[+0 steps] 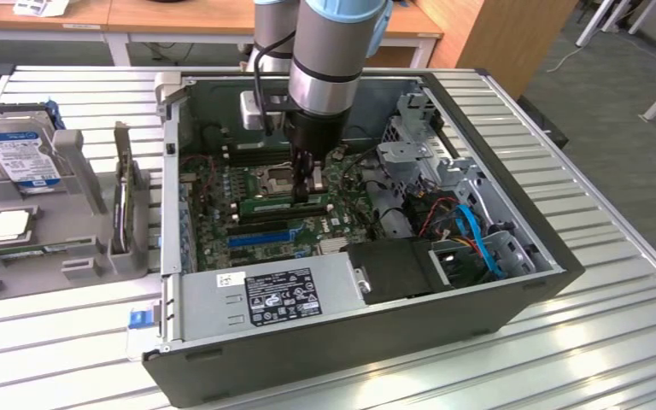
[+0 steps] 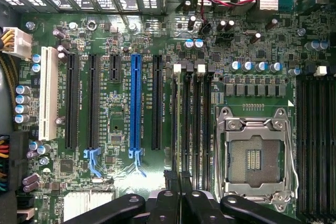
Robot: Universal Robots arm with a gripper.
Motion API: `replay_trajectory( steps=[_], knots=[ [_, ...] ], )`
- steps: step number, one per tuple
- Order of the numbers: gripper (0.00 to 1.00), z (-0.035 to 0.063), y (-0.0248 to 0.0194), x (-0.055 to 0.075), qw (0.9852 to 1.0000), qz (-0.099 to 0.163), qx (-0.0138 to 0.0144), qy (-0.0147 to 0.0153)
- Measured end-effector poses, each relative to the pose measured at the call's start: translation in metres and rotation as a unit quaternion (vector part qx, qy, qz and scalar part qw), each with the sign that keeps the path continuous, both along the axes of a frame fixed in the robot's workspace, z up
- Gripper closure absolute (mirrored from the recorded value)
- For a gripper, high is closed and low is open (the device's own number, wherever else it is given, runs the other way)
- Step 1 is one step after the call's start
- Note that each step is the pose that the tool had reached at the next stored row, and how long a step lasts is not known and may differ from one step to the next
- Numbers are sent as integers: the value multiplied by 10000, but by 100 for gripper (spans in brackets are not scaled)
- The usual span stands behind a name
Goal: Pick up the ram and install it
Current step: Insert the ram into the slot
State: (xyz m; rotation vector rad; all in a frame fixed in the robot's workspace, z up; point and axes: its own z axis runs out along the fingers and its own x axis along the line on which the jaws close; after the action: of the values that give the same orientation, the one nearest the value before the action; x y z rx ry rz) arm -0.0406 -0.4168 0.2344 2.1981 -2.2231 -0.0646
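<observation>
Nearest stood the computer case with its power supply. Behind it, over the motherboard, the gripper pinched the green ram at the memory slots, beside the CPU socket. On the exterior view's left lay 1 hard drive.

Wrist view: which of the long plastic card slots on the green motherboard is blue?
The long blue plastic slot: it alone is blue; the black slots beside it and the white slot are not.
</observation>
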Motion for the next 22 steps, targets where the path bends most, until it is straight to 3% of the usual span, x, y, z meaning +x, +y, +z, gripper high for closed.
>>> replay_trajectory(
  steps=[12,22],
  knots=[
    [88,-1,1,0,10000,0,27,-1],
    [88,0,-22,0,10000,0,27,0]
  ],
)
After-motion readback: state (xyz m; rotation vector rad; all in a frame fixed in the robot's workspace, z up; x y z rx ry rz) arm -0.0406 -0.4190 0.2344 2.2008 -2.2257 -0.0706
